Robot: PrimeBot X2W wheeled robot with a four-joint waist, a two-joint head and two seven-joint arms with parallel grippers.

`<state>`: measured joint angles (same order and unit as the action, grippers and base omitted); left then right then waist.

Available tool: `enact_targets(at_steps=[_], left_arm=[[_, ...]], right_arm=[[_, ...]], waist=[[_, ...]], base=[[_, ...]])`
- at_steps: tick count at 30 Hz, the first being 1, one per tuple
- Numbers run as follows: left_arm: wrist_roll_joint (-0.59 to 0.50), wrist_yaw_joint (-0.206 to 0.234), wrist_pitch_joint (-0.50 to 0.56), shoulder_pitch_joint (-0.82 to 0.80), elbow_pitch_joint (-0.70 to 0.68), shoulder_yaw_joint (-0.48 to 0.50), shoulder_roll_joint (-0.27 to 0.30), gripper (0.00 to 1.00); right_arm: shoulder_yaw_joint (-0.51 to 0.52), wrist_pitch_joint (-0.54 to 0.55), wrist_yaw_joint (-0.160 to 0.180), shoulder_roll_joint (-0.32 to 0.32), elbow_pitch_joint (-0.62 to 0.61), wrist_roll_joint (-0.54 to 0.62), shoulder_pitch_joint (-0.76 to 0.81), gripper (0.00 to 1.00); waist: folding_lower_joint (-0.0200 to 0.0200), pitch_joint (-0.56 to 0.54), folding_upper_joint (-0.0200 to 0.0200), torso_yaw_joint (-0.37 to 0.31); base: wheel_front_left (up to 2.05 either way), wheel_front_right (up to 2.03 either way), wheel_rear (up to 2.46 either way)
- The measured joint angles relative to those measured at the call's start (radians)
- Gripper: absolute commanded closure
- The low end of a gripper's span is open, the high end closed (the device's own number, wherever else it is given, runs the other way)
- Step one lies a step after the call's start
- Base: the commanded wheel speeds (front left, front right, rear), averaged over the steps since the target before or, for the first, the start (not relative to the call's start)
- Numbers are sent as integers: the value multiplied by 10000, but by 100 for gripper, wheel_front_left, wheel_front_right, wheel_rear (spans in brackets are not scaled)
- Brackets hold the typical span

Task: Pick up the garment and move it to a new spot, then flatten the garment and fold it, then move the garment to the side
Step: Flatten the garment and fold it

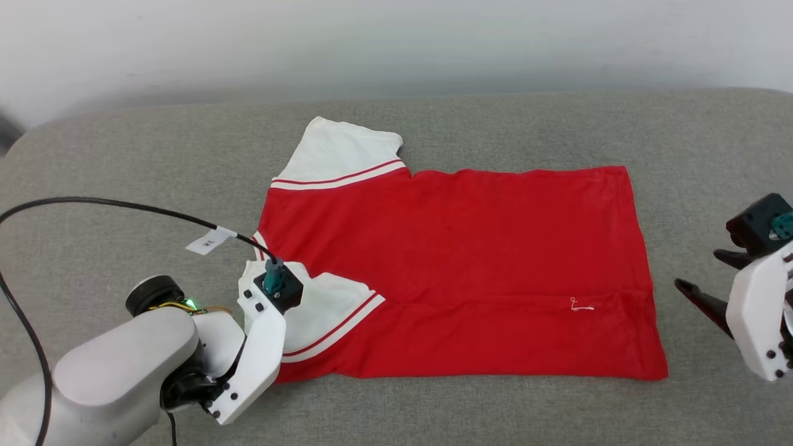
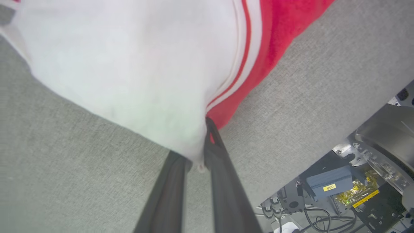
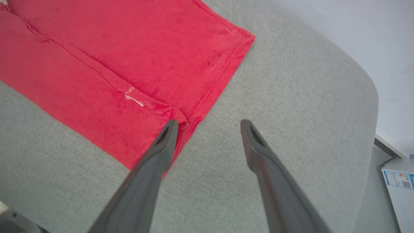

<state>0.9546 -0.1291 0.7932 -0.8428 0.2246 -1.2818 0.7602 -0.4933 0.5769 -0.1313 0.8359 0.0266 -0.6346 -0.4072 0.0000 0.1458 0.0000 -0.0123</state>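
**Thin pinch on the sleeve, hem end left free**

The T-shirt point(image 1: 458, 248) is spread flat on the grey cloth-covered desk point(image 1: 495, 409), plain red side up, with its collar end toward the robot's left and its hem point(image 1: 641, 260) toward the right. The far sleeve point(image 1: 341, 152) is laid out flat, and a crease point(image 1: 495, 303) is seen running along the near side of the body.

The left pincer point(image 2: 198, 147) is clamped on the near sleeve point(image 1: 322, 310). In the left wrist view only the outer edge of the white cloth is caught between the fingers, right where the striped trim meets the red. The right pincer point(image 3: 209, 126) is held apart and empty, just beside the near hem corner, with one finger point(image 3: 168, 136) over the red edge and the other over bare desk.

The main risk is judged to be slippage: so little cloth is gripped that the sleeve may be lost once it is pulled across for a fold. A second risk is dragging. Since the hem end is pinned by nothing, the whole shirt may be drawn along with the sleeve, and the smoothed body may be wrinkled or skewed. If the sleeve is carried too far, the near crease may be opened. The right pincer, if closed where it is, would catch none of the hem.
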Motion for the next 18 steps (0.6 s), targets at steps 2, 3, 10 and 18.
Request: enact_targets(at_steps=[2,3,10,18], left_arm=[[10,0,-102,-44,-130,2,96,100],[48,0,-132,-65,-165,0,125,100],[-144,0,-232,-231,-378,0,138,100],[-217,0,-410,-482,-451,-2,-79,100]], right_arm=[[-447,945,0,470,-186,-408,-325,0],[-660,1446,0,675,-209,-637,-452,0],[-1615,3549,0,895,445,-1475,-844,0],[-2021,3120,0,-58,1701,-1689,-495,0]], waist=[[0,-20,0,71],[0,-18,0,108],[0,267,0,322],[0,784,0,679]], base=[[0,0,0],[0,0,0],[0,0,0],[0,0,0]])
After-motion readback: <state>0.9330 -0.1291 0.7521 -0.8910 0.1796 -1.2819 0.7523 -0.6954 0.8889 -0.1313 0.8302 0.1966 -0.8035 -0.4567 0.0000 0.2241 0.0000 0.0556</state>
